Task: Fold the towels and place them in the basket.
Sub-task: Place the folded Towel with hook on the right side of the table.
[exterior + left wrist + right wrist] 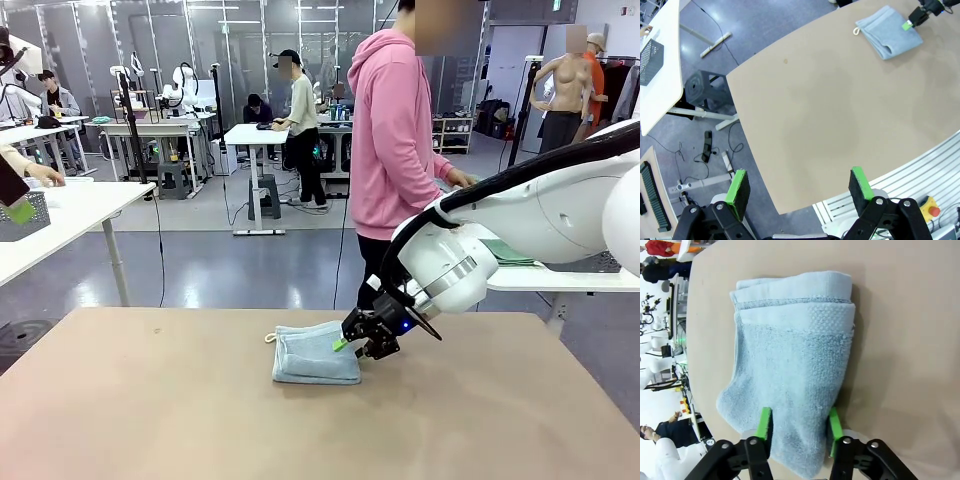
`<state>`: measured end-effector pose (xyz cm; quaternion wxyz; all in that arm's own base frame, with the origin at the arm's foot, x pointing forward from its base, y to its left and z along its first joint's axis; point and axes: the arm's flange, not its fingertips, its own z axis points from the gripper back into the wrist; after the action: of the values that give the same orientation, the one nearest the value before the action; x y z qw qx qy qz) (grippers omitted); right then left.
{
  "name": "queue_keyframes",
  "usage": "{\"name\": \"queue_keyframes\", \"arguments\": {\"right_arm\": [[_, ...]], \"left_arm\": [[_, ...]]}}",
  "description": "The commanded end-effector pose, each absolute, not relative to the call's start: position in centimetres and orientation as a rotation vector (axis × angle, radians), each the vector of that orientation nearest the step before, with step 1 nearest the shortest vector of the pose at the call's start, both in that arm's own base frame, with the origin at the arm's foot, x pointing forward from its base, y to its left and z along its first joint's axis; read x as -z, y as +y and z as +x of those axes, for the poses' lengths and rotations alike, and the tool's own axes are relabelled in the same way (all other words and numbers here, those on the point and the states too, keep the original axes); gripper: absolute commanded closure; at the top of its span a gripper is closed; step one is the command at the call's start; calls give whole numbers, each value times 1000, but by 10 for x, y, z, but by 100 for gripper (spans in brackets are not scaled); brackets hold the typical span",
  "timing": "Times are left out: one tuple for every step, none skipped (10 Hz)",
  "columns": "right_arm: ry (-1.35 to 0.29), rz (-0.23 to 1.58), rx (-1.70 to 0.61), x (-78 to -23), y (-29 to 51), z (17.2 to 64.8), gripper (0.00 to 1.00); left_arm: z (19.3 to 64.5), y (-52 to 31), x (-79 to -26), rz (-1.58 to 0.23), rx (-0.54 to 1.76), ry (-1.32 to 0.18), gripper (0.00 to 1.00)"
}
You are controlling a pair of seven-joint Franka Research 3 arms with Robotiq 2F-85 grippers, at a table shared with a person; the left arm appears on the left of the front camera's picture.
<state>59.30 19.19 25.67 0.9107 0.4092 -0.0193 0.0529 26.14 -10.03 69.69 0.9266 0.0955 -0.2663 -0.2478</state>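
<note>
"While you stood watching, which step was in hand?"

"The pick-up, I'd judge. The towel [305, 355] lay folded in the middle of the table [150, 420]. The right gripper [345, 347] had its green pads [764, 424] either side of the towel's right-hand edge, jaws set narrow. Whether they had truly bitten the cloth, I couldn't tell from where I stood. The left gripper [799, 187] hung wide open and empty over the table's near edge, well apart."

"And next?"

"A firm pinch through all the layers, I'd say. Then a level lift so the fold didn't spill, and across to the basket [650, 62], a dark mesh one on a white side table."

"Any writing?"

"None I could read. There was just a white loop [269, 338] at the towel's left corner."
</note>
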Motion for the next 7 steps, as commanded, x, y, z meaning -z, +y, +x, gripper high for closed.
{"name": "queue_keyframes", "arguments": {"right_arm": [[-33,874,-94,-253,197,597,100],[-29,864,-94,-253,199,597,100],[-27,855,-90,-253,201,597,100],[-25,850,-88,-253,203,597,100],[-25,841,-85,-254,205,596,100],[-27,837,-82,-256,207,593,100],[-25,856,-51,-261,211,589,100]], "left_arm": [[262,-101,-696,204,500,-556,0],[262,-101,-696,204,500,-556,0],[262,-101,-696,204,500,-556,0],[262,-101,-696,204,500,-556,0],[262,-101,-696,204,500,-556,0],[262,-101,-696,204,500,-556,0],[262,-101,-696,204,500,-556,0]]}}
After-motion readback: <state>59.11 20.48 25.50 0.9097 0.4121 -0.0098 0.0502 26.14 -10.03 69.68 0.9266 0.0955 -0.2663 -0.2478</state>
